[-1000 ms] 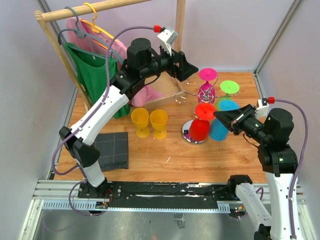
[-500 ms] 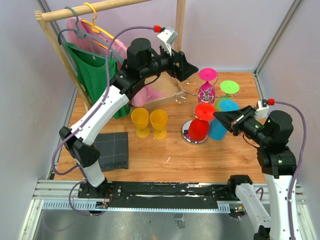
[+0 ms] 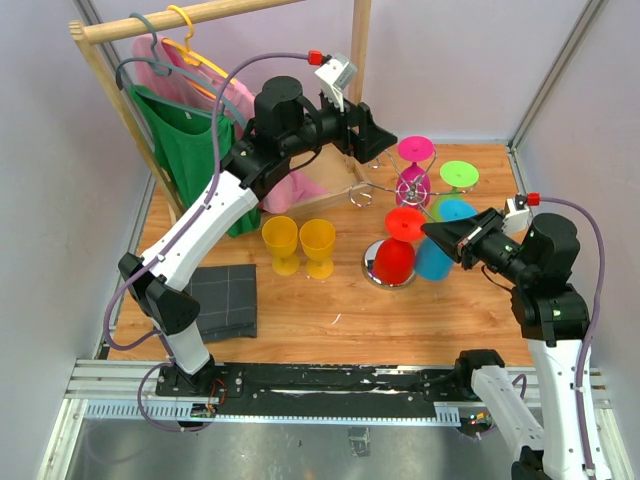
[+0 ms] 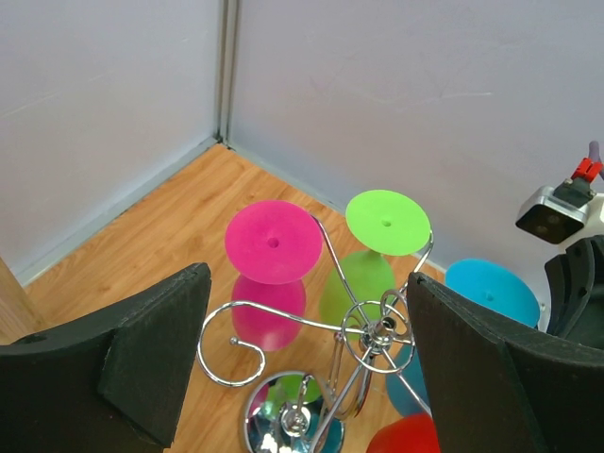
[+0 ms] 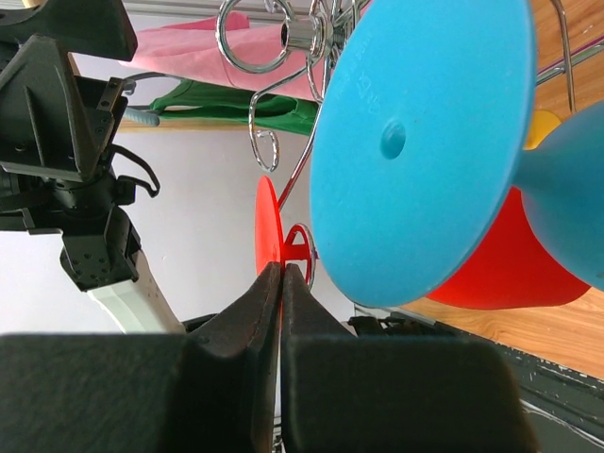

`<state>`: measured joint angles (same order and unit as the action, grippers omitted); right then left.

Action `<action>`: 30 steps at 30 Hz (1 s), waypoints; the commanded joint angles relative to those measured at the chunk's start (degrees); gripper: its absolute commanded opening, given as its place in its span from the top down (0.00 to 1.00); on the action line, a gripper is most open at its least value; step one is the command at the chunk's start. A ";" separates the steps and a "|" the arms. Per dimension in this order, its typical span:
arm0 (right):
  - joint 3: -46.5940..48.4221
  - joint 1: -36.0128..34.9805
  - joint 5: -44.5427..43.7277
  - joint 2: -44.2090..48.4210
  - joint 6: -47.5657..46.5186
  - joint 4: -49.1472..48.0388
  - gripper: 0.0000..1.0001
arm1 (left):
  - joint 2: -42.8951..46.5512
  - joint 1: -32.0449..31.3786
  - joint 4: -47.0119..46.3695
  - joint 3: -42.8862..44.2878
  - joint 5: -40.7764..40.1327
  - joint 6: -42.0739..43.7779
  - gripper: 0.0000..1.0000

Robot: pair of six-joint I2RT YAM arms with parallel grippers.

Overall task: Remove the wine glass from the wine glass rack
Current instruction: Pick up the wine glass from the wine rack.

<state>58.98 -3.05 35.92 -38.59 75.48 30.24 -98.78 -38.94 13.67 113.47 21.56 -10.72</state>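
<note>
Finding the red stemmed wine glass (image 3: 395, 262) hanging upside down, flat foot up and bowl down, on the near-left side of the shiny chrome wire wine glass rack (image 3: 371, 272), not yet lifted off. Seeing its bowl dangling just over the rack's round mirrored base, towards the middle of the wooden table (image 3: 340, 310). Finding three more upturned glasses sharing the same curled hook arms: a blue stemmed glass (image 3: 438, 258) just right of the red one, a magenta stemmed glass (image 3: 416, 150) at the back, and a lime-green stemmed glass (image 3: 459, 175) at the back right.

Reaching in from the right with the right gripper (image 3: 430, 228), pressing its black fingers (image 5: 236, 321) flat together and resting the tips right at the rim of the red foot. Not managing to tell, in the right wrist view, between pinching that thin edge and merely touching it. Filling the upper middle of that view with the blue foot, close above the joined fingers.

Hovering behind and above the rack with the left gripper (image 3: 372, 140), holding its fingers wide apart and gripping nothing. Framing the magenta and green feet between them in the left wrist view, clear of both.

Passing, further left on the table, two yellow stemmed cups (image 3: 281, 240) standing upright side by side, well apart from the rack. Reaching a dark grey folded cloth (image 3: 225, 298) lying flat near the front left. Ending at the wooden clothes rack (image 3: 190, 18) in the back left corner, carrying a green garment (image 3: 185, 150) and a pink garment (image 3: 240, 100) on hangers.
</note>
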 commanded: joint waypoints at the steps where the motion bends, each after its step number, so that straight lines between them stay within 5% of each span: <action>1: 1.69 -1.63 0.30 0.10 -1.02 -2.15 0.99 | -0.41 -0.79 -0.31 1.58 0.15 0.79 0.11; 30: 1.84 -8.40 -5.18 -2.02 0.12 -9.01 0.99 | -0.59 -0.88 0.06 1.40 0.73 1.41 0.11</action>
<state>59.31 -10.00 32.08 -41.15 74.96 25.08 -98.80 -39.13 13.89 113.47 21.69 -10.26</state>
